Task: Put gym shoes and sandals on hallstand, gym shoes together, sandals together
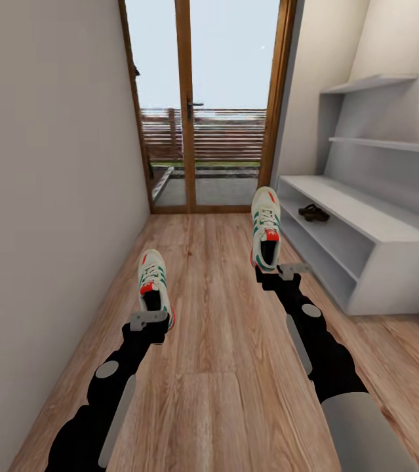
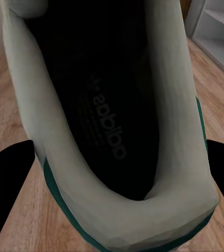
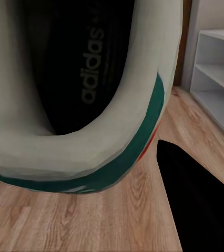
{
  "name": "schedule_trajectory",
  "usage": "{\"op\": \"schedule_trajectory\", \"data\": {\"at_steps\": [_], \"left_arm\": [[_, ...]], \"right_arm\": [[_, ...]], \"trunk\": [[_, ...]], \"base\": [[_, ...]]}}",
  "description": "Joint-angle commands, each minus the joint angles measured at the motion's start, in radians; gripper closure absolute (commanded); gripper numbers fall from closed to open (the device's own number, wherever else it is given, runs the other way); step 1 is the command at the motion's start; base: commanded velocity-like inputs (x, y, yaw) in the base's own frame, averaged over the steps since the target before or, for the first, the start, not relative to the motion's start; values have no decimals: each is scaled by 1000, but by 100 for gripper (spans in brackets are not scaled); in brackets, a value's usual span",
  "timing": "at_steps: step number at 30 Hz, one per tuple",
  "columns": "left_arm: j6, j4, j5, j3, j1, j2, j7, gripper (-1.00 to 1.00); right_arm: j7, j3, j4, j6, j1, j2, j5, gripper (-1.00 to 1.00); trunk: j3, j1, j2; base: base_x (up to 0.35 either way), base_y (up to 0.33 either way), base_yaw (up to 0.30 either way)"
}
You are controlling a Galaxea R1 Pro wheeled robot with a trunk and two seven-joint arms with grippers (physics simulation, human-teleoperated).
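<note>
Left gripper (image 1: 149,321) is clamping one sneaker (image 1: 154,286) at heel; right gripper (image 1: 286,270) is clamping the other sneaker (image 1: 265,226), both above floor (image 1: 222,367). Sandals (image 1: 313,212) are lying in rack (image 1: 373,226) compartment. Recommendation: keep toes level while approaching rack's front edge, seat sneakers adjacent.

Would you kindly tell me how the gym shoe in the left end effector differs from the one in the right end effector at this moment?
The left gym shoe, held by the left end effector, sits lower and nearer in the head view; the right gym shoe, held by the right end effector, sits higher and closer to the hallstand. Both are white with green stripes and red accents, gripped at the heel, toes pointing toward the door.
</note>
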Motion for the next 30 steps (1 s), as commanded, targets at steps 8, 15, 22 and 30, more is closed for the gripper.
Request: {"op": "schedule_trajectory", "data": {"at_steps": [8, 15, 22, 30], "left_arm": [[6, -1, 3, -2, 0, 0, 6, 100], [6, -1, 3, -2, 0, 0, 6, 100], [6, -1, 3, -2, 0, 0, 6, 100], [6, -1, 3, -2, 0, 0, 6, 100]], "right_arm": [[-1, -4, -6, 7, 0, 1, -21, 100], [-1, -5, -7, 7, 0, -2, -27, 100], [-2, -5, -5, 6, 0, -1, -25, 100], [-1, -3, -5, 6, 0, -1, -25, 100]], "trunk": [[-1, 0, 0], [-1, 0, 0], [-1, 0, 0], [-1, 0, 0]], "base": [[348, 0, 0], [348, 0, 0], [347, 0, 0], [347, 0, 0]]}}
